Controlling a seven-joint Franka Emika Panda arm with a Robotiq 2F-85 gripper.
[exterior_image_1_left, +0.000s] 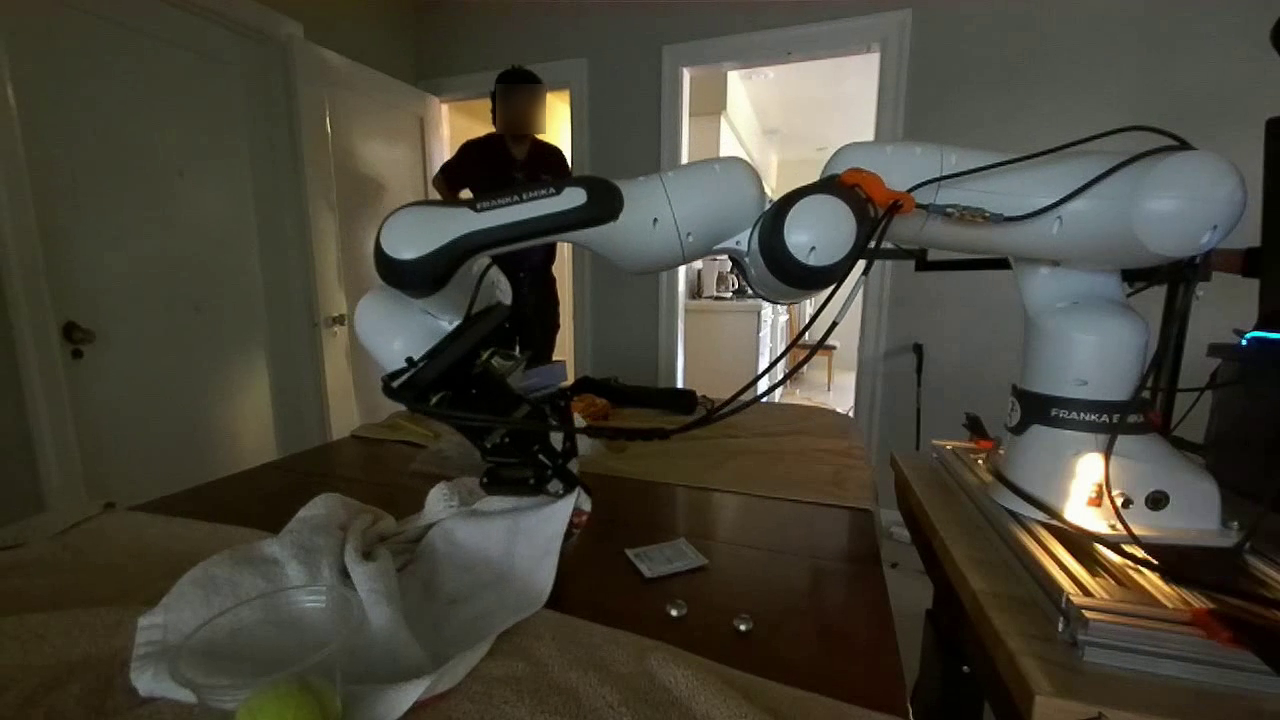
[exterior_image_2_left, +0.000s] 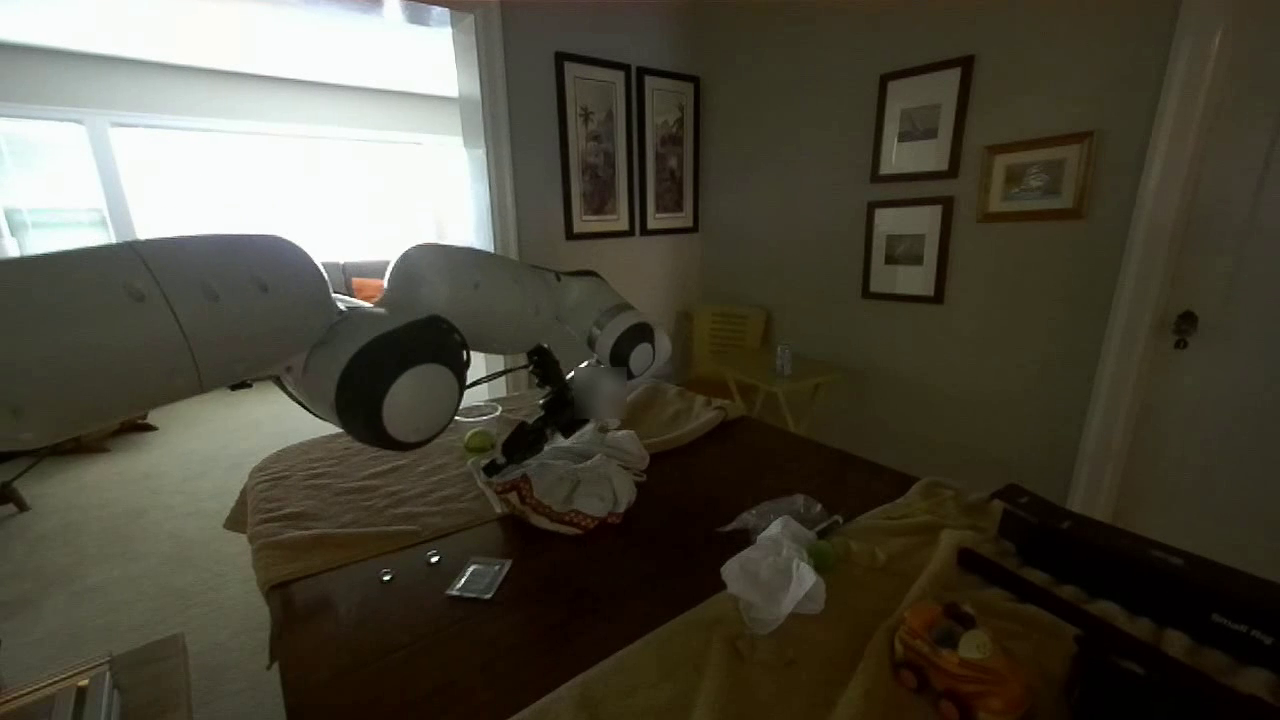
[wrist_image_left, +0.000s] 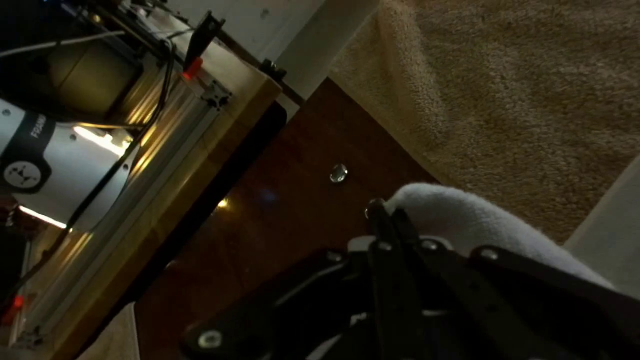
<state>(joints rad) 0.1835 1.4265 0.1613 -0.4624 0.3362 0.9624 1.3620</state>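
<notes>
Handling the towel (exterior_image_1_left: 480, 570) by its edge — that, as I judge it, is the step in hand; whether drag, lift or fold, these views do not settle. Next move probably calls for a firm pinch and a slow, low sweep, so the slack follows without catching the tub (exterior_image_1_left: 300, 645), ball (exterior_image_1_left: 290, 702) apparently inside, or brushing the two beads (exterior_image_1_left: 676, 608).

Gripper (wrist_image_left: 392, 220): clenched, fingers (wrist_image_left: 387, 270) brought together with next to no gap, a thin bit of towel pinched at the tips. In the wrist view the towel runs off from those tips to one side.

Towel's position: pinched end raised above the table (exterior_image_1_left: 800, 590), the rest slack and bunched, sloping down toward the tub. In an exterior view the tub overlaps the towel's lower end — contact cannot be told. Packet (exterior_image_1_left: 666, 558) lies apart from the towel, near the beads.
</notes>
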